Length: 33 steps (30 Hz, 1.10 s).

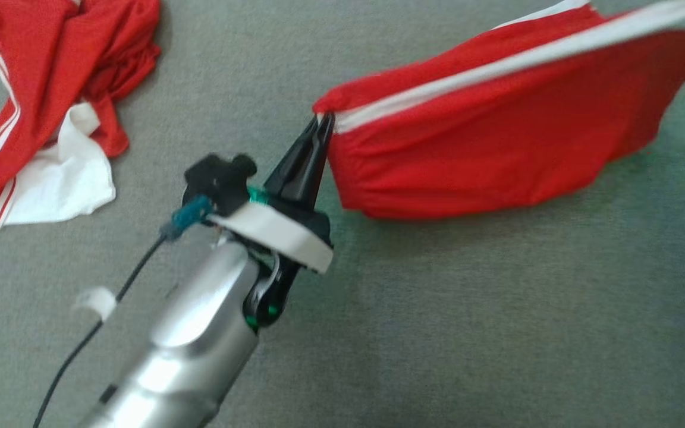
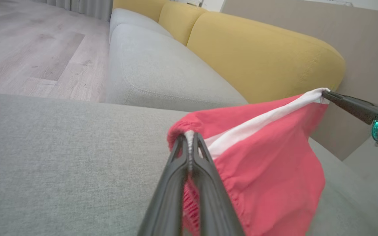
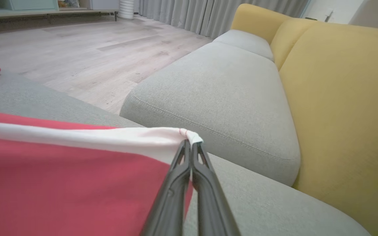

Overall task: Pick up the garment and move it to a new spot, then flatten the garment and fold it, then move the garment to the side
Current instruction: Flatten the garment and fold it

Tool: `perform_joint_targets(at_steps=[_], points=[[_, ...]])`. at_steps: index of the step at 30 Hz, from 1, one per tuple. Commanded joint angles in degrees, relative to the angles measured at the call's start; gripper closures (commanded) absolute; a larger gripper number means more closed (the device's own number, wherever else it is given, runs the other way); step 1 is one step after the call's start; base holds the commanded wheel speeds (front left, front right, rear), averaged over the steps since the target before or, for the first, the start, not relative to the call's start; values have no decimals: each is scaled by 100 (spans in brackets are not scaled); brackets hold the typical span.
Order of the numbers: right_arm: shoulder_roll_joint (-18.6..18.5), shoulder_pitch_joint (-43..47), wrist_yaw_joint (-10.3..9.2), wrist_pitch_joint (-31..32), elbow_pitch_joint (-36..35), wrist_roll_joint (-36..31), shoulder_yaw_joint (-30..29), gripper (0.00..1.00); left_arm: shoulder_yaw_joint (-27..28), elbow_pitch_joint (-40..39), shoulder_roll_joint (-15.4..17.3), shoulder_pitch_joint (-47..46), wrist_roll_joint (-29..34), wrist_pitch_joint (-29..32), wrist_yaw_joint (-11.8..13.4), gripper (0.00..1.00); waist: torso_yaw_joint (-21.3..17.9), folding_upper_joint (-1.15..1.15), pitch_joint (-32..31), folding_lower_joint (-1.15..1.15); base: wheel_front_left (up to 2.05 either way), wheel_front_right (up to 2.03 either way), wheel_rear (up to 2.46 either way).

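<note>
A red garment (image 1: 497, 137) with a white stripe hangs stretched in the air above the grey cushion (image 1: 437, 309). My left gripper (image 1: 323, 119) is shut on the garment's left corner, seen close up with the gripper (image 2: 190, 139) pinching gathered cloth (image 2: 267, 157). My right gripper (image 3: 191, 146) is shut on the white-striped right corner (image 3: 77, 177). The right gripper's fingers (image 2: 346, 103) also show at the far end of the cloth in the left wrist view.
A second red and white garment (image 1: 51, 119) lies crumpled at the cushion's upper left. Beyond are a grey sofa seat (image 3: 221, 95), yellow back cushions (image 3: 340, 108) and wooden floor (image 3: 77, 49).
</note>
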Motion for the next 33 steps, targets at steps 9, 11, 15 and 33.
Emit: perform_joint_targets(at_steps=[9,11,15,33], points=[[-293,-1316,37,33,1135,425,1212,100,53,719,-132,-828,-103,57,-149,100,298,0,505,-2,0,0,0],[-269,-1556,37,-61,1407,460,1481,100,53,917,-155,-937,-102,9,-151,99,302,0,559,-2,0,0,0],[-110,-1981,37,-443,2030,568,1833,0,33,1278,-207,-1084,-132,-147,-171,0,288,0,613,-2,0,0,0],[388,-1268,37,-560,3826,1618,1251,0,1248,-1399,-139,1280,2078,-489,1080,0,855,0,40,-2,0,0,0]])
